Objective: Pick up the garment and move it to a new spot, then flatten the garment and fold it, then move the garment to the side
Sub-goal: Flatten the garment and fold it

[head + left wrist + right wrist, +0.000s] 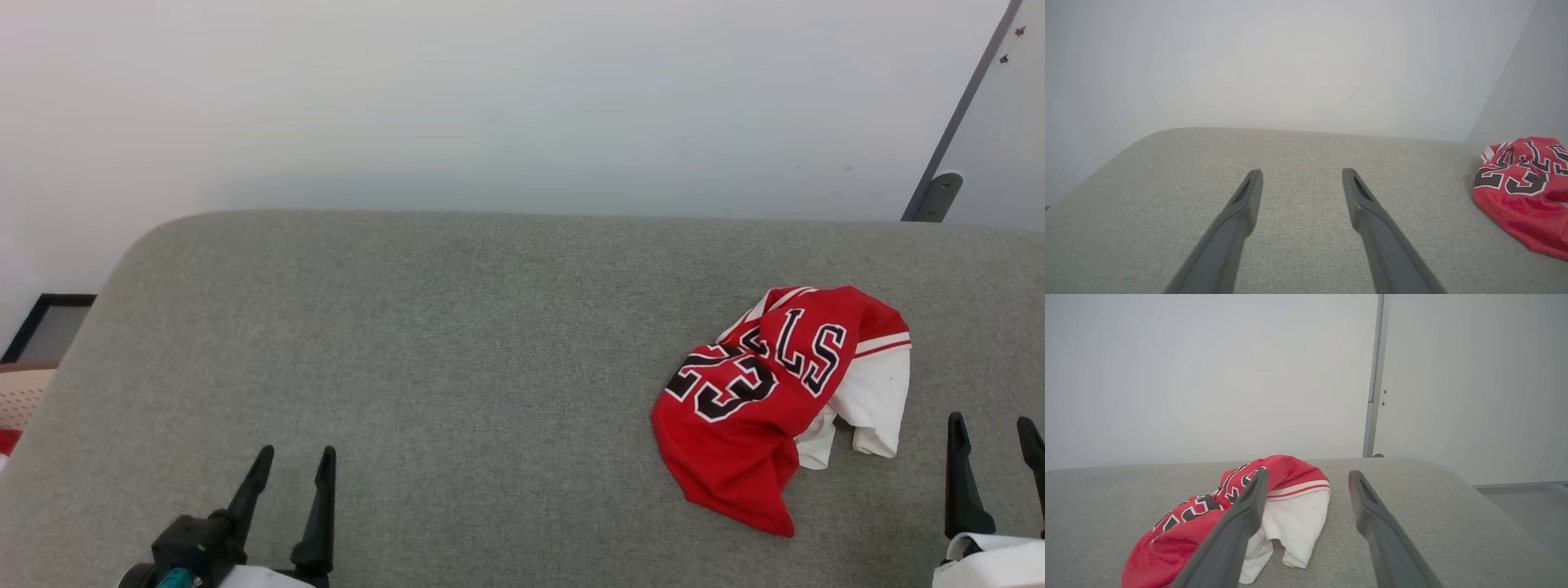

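The garment (751, 425) is being shown crumpled in a soft red heap, its white sleeve spilling out, on the right of the grey woven pad (424, 343) with rounded corners. Nothing is being gripped: the right gripper (991, 420), just beside the heap, and the left gripper (296, 451), well apart from it, are both being held spread.

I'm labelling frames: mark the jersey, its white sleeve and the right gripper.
jersey (759, 441), head view, red cloth near its middle
white sleeve (878, 396), head view, sleeve's middle
right gripper (990, 421), head view, midway between fingertips
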Tool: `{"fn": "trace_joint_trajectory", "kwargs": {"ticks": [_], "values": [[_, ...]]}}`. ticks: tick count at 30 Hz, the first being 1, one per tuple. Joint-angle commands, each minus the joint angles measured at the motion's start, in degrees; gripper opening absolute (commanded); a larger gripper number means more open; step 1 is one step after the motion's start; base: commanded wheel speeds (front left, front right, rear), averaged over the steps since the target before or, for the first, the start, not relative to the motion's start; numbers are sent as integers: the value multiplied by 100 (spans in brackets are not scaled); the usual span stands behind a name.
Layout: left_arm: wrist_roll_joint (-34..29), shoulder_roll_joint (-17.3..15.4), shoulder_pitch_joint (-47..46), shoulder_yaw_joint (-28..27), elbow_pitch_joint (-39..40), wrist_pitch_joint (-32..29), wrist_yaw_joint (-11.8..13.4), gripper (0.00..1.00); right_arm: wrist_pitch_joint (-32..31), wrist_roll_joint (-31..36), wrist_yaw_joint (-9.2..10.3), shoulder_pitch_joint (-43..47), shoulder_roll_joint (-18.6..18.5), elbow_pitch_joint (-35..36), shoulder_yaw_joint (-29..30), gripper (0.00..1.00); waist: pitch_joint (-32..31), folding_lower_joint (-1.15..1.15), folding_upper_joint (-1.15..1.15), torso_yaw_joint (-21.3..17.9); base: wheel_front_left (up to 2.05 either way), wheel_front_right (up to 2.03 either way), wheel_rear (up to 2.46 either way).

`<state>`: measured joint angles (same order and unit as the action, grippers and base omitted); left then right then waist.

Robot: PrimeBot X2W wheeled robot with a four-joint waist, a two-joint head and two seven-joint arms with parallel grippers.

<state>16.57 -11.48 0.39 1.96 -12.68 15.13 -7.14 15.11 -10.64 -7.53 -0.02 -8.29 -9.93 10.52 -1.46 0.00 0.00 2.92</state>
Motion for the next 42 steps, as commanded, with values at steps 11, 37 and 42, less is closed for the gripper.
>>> {"fn": "trace_joint_trajectory", "kwargs": {"ticks": [11,37,42], "values": [[-24,86,75,39,12,0,-37,100,2,31,8,-136,51,-54,-26,100,17,0,0,6,0,0,0],[-7,643,-636,174,3,1,-37,100,-5491,-2011,8,-2405,-2538,-857,-1815,100,1476,0,0,255,0,0,0],[-12,676,-736,230,-77,1,-37,100,-5477,-2018,8,-2666,-2548,-1145,-2137,100,1610,0,0,261,0,0,0]]}}
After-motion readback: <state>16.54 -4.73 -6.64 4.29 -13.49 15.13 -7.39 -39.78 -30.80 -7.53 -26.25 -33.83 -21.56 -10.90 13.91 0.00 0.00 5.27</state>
